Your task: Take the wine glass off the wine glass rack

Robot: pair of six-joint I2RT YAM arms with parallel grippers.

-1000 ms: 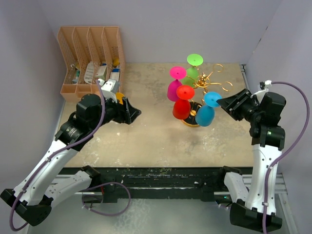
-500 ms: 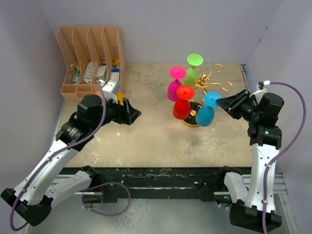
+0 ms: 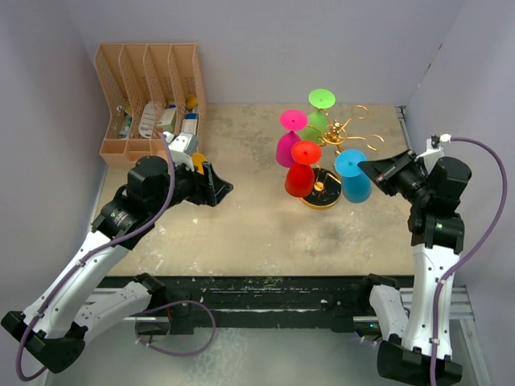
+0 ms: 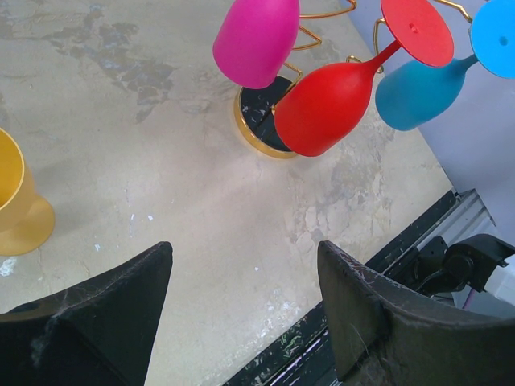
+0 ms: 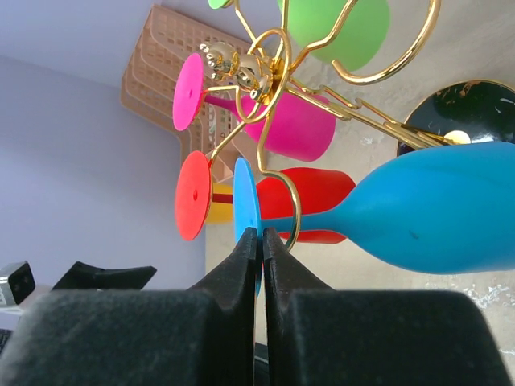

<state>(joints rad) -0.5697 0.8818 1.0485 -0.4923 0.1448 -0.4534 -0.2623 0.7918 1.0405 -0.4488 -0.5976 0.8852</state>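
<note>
Right now my right gripper (image 5: 259,232) is pressed together on the thin foot disc of the blue wine glass (image 5: 434,209), pads nipping its rim edge-on. Jaws show almost no gap.

Location: the glass hangs on the right side of the wine glass rack (image 5: 241,68), which stands toward the far right of the table (image 4: 161,161). Bowl mouth tilts down toward the dark round base. A gold loop curls round the stem just behind the foot. I think the stem is not yet clear of that loop, though the wrist view is too foreshortened to be sure.

Handling, my judgement:
- Opaque, matte, evenly coloured; looks like plastic, so probably light and not brittle.
- Smooth foot, narrow hold. The bowl's weight sits far from my pads, so it may pivot or slip.
- A hold on the stem next to the foot would be steadier. From the rim, draw it out along the loop's open side, slowly.

Materials: the rack is stiff gold wire, springy curled arms, beaded knob at centre. Neighbours hang close: red glass (image 4: 326,108), pink glass (image 4: 256,40), green glass (image 5: 338,28). A jolt could shake them.

My left gripper (image 4: 241,322) sits spread wide and empty over the near left table, beside a yellow cup (image 4: 16,201).
</note>
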